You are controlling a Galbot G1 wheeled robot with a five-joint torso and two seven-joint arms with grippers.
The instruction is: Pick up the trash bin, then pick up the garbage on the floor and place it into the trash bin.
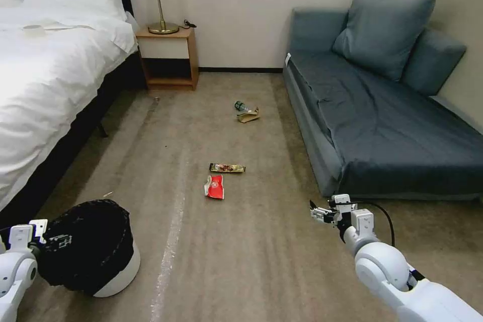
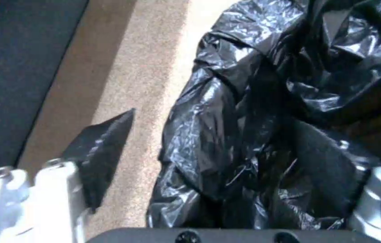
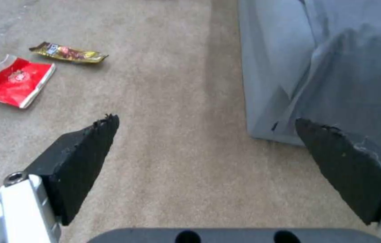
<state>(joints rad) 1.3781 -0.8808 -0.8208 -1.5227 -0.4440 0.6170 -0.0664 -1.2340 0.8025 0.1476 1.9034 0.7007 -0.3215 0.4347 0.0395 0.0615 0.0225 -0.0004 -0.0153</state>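
Red wrapper (image 1: 214,187) flat on carpet (image 1: 261,261), floor centre; gold snack wrapper (image 1: 227,167) just beyond at its 1 o'clock, long axis crosswise to robot. Bottle (image 1: 241,106) and brown paper (image 1: 248,116) touching, farther off toward nightstand.

Right claw (image 1: 318,211) wide open, empty, low beside sofa corner (image 1: 327,181); red wrapper at its 10 o'clock, near. Right arm judged nearer.

Left claw (image 1: 48,239) at bin (image 1: 95,249) rim, one pad (image 2: 105,148) outside black liner, other pad hidden; grip cannot tell.
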